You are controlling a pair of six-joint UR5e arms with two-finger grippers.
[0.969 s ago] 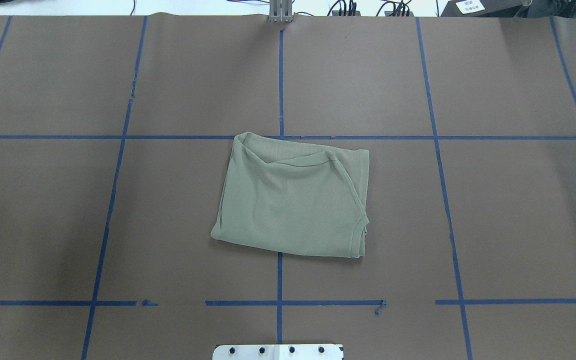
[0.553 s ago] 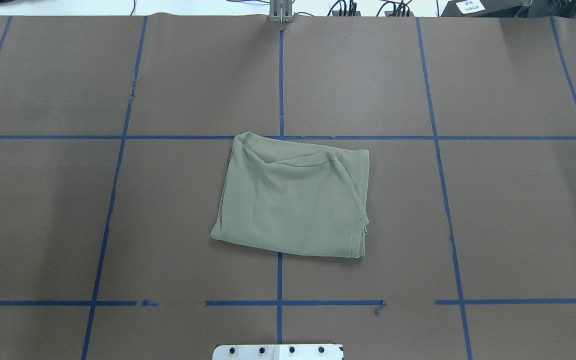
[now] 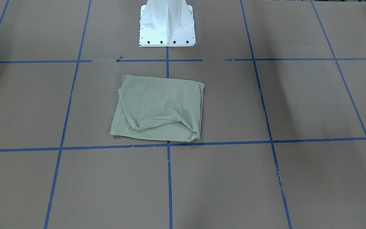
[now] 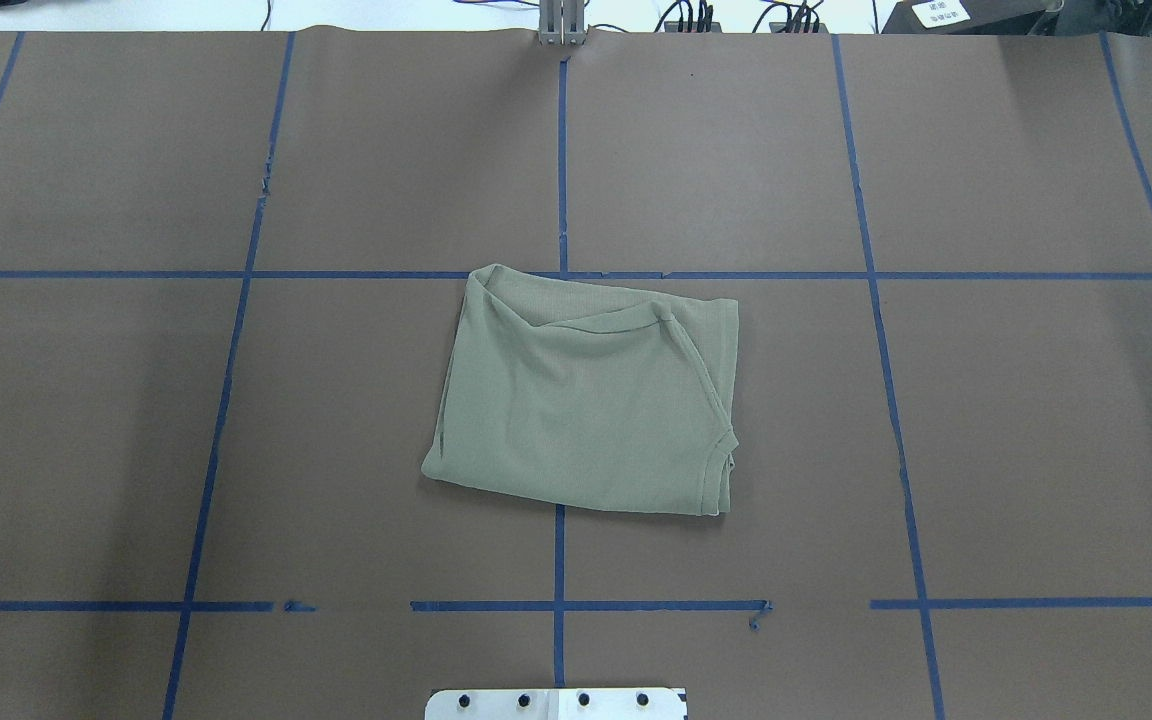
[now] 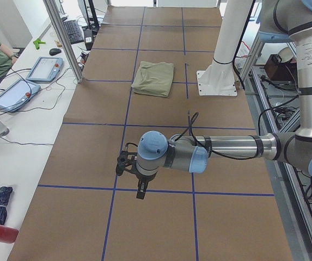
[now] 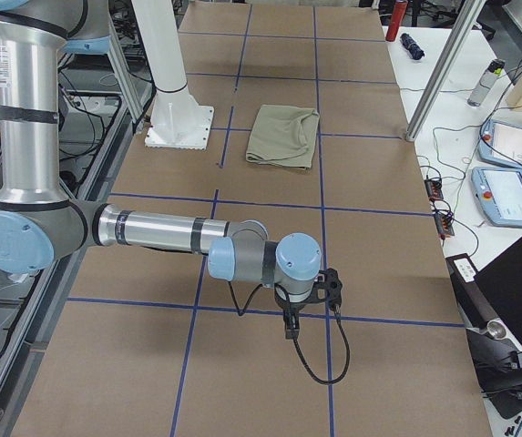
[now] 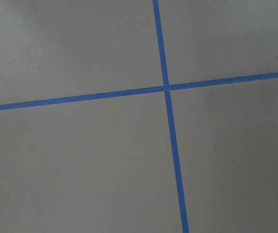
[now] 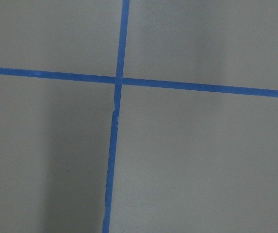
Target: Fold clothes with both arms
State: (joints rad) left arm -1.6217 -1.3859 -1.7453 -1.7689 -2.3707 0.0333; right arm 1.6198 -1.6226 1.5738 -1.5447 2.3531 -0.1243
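Presently the left end effector (image 5: 139, 187) and right end effector (image 6: 290, 326) hang over the table (image 4: 1036, 450); their opening cannot be told, and no cloth hangs from either. The shirt (image 4: 586, 400) lies folded between them, well apart from both. Risk: pinching only its top layer would likely undo the fold. Count: two end effectors, one shirt.

Left arm: the silver-grey, jointed, light-blue-capped left arm (image 5: 232, 145) – upper link upright, forearm level and stretched outward.
Left wrist: the left wrist (image 5: 154, 148) is bent so the tool points down.
Left gripper: the black two-finger left gripper (image 5: 139, 190) hangs vertical; jaw state cannot be told.
Right arm: the matching silver-grey right arm (image 6: 151, 230) – same pose, forearm level.
Right wrist: the right wrist (image 6: 297, 258) is turned downward, with a black cable looping below it.
Right gripper: the black two-finger right gripper (image 6: 288, 326) points down; jaw state cannot be told.
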